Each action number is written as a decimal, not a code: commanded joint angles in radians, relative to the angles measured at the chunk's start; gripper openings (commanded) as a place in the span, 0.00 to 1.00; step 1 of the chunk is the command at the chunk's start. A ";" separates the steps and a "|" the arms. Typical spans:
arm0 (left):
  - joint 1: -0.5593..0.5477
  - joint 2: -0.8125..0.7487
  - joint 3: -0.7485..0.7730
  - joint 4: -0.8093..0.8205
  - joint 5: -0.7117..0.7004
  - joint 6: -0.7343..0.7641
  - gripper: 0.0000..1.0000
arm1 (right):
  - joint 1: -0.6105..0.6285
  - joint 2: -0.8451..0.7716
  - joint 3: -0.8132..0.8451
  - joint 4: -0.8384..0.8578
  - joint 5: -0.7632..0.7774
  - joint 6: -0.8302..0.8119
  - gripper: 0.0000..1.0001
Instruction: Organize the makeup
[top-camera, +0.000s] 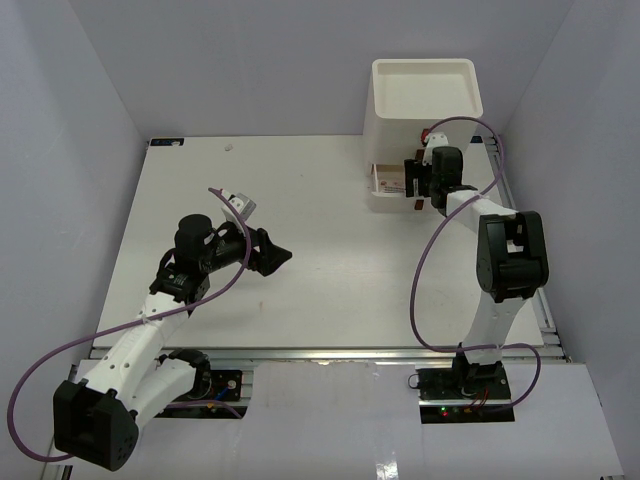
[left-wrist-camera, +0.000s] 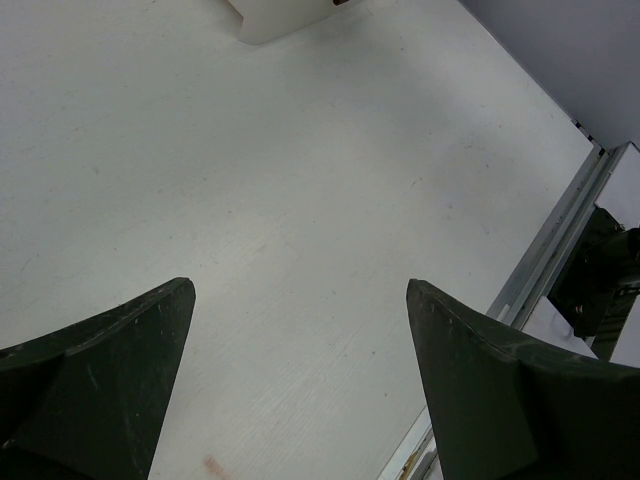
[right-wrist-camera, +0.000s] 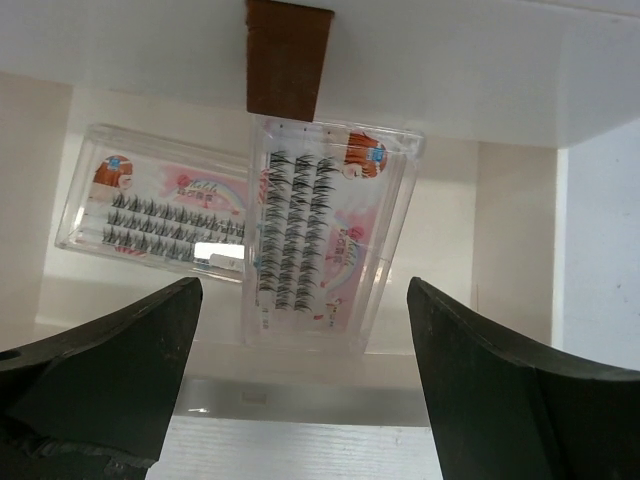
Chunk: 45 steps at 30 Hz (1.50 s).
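Observation:
Two flat clear packets with pink and reddish marks lie in the open bottom drawer (top-camera: 381, 196) of the white drawer unit (top-camera: 425, 100). In the right wrist view one packet (right-wrist-camera: 325, 235) lies lengthwise and the other (right-wrist-camera: 160, 215) lies crosswise to its left. My right gripper (right-wrist-camera: 303, 295) is open just in front of the drawer, holding nothing; it also shows in the top view (top-camera: 416, 186). My left gripper (top-camera: 275, 256) is open and empty above bare table (left-wrist-camera: 300, 290). The tan sponges and the small white bottle are out of view.
A brown handle tab (right-wrist-camera: 287, 60) hangs from the drawer above the open one. The unit's top is an open white tray (top-camera: 425, 85). A corner of the unit (left-wrist-camera: 280, 15) shows far ahead of the left gripper. A metal rail (left-wrist-camera: 560, 250) runs along the table's edge.

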 joint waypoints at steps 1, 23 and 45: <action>0.000 -0.006 0.008 0.004 0.012 0.005 0.98 | -0.003 0.026 -0.004 0.109 0.061 -0.001 0.90; 0.001 0.011 0.010 0.000 0.003 0.006 0.98 | -0.034 0.092 0.052 0.163 -0.026 -0.015 0.68; 0.001 0.006 0.010 0.000 0.006 0.005 0.98 | 0.030 -0.049 0.010 0.102 -0.171 -0.722 0.44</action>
